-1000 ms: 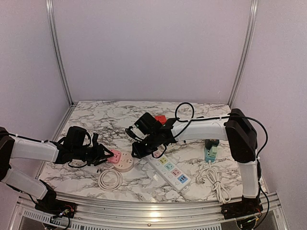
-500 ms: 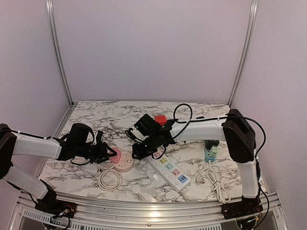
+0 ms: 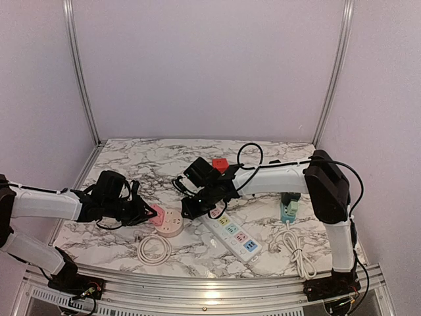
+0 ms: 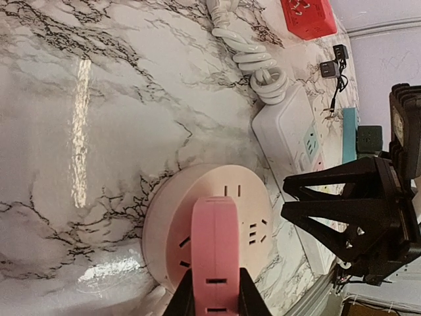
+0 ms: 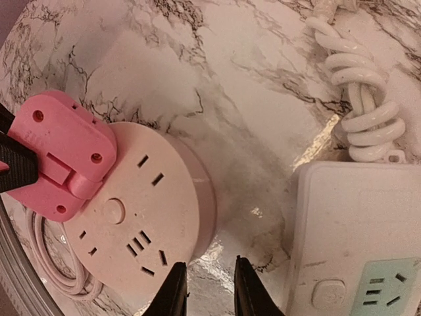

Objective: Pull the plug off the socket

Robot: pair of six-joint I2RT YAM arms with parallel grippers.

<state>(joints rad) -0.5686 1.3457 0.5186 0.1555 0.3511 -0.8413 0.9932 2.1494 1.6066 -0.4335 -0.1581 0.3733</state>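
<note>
Our left hand (image 4: 214, 304) has just pinched onto the sides of the pink plug (image 4: 214, 243). The plug is still seated at the rim of the round pink socket (image 4: 240, 197) on the bench (image 4: 99, 99), so we judge the grip made and only the pull left to do. A second ago those fingers stood wider, while our right hand (image 5: 212, 289) keeps its narrow, empty gap just beside the socket, toward the white power strip (image 5: 358, 224).

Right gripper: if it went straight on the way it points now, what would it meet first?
Probably the marble table between the round pink socket and the white power strip. The right gripper, open and empty, aims into that gap, though one finger might graze the socket's wall; depth is unclear.
</note>
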